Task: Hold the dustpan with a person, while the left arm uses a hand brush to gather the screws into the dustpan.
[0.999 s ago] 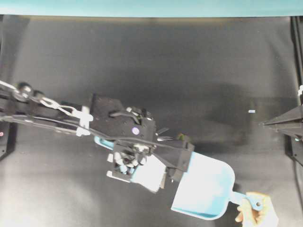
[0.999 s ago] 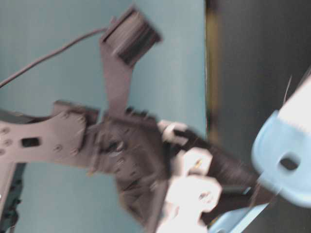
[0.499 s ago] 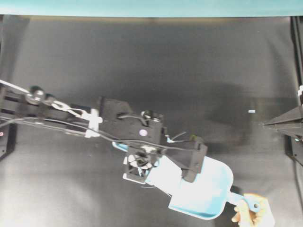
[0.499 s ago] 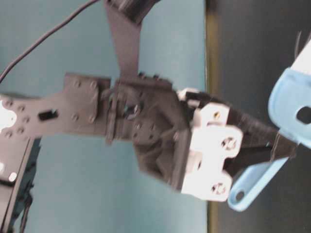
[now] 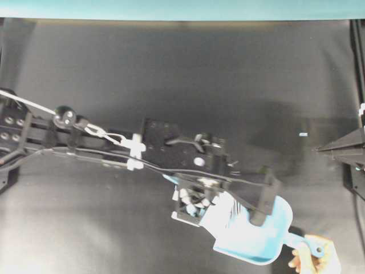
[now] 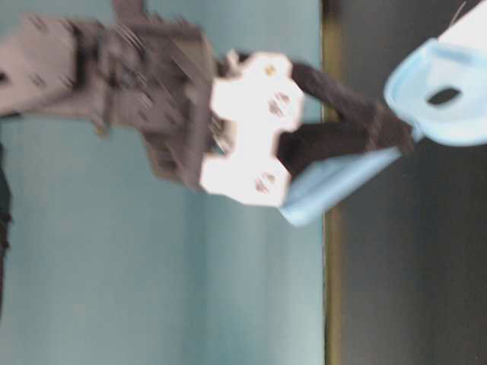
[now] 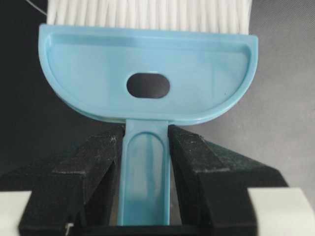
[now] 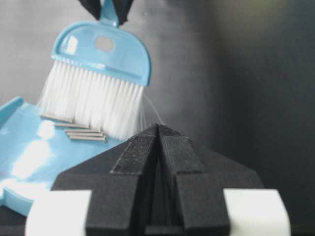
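Note:
My left gripper (image 7: 145, 142) is shut on the slim handle of the light blue hand brush (image 7: 147, 73). Seen from overhead, the left arm (image 5: 182, 157) reaches in from the left and the brush's white bristles (image 5: 228, 220) rest inside the mouth of the dustpan (image 5: 275, 240). Several thin silver screws (image 8: 78, 132) lie on the dustpan floor (image 8: 27, 160), right against the bristles (image 8: 93, 105). The person's hand (image 5: 316, 264) grips the dustpan handle at the bottom right. My right gripper (image 8: 158, 129) is shut on nothing and hovers at the right edge (image 5: 317, 149).
The table is covered by a black cloth (image 5: 188, 74), with a teal wall strip (image 5: 171, 8) along the far edge. A tiny pale scrap (image 5: 303, 135) lies on the cloth left of the right gripper. Thin cables (image 5: 108, 136) run along the left arm.
The left arm has swung right and toward the near edge, carrying the brush from the pan's mouth into the pan. The dustpan and hand have shifted slightly right.

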You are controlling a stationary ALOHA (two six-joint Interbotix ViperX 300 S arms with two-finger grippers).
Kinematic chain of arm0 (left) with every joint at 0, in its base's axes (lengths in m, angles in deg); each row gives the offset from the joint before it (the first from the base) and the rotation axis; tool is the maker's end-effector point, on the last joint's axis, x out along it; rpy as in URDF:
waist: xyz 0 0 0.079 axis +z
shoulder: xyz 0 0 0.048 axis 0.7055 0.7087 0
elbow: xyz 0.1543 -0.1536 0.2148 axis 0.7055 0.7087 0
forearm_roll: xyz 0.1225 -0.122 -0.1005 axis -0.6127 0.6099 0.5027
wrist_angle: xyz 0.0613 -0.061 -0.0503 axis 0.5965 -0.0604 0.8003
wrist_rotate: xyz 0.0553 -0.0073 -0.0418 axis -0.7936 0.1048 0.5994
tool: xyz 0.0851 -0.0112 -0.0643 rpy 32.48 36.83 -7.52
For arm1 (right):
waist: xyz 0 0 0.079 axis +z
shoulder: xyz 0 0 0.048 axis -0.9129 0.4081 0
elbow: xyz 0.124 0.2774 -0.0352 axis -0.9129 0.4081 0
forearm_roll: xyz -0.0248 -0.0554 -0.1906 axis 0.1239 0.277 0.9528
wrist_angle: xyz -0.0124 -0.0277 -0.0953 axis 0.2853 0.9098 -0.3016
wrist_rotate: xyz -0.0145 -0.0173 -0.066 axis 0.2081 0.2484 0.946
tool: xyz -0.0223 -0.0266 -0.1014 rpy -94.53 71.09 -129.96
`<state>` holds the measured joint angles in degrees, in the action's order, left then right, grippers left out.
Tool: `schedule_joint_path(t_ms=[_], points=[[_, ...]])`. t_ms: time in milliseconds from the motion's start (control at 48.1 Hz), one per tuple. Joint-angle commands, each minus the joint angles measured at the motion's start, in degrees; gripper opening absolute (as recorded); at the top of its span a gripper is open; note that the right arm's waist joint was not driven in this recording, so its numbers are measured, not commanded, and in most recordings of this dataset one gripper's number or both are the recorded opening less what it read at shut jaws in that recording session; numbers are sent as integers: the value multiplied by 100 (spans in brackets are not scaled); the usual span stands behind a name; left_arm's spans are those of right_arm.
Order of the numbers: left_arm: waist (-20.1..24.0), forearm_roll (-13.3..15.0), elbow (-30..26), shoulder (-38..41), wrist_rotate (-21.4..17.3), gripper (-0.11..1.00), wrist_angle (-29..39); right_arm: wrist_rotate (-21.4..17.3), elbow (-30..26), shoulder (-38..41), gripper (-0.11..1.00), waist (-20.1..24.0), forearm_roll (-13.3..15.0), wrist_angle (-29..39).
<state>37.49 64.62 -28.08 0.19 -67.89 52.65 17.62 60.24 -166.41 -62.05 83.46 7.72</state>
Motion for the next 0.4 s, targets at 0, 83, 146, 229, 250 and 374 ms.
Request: schedule_joint_path(t_ms=[0,83,146,229,250,374], points=[[-70,18,-431,79,-18,31,97,44,-26,26,0,0,0,-70],[-97,18,-729,202,-26,31,185,44,-26,18,0,0,0,-70],[-105,18,-896,272,-26,31,193,44,-26,9,0,0,0,-70],[-123,18,-1063,325,-35,31,167,44,-26,9,0,0,0,-70],[-123,18,-1081,334,-35,31,158,44,-26,9,0,-9,0,-70],[-132,18,-1178,352,-44,31,132,44,-26,0,0,0,0,-70]])
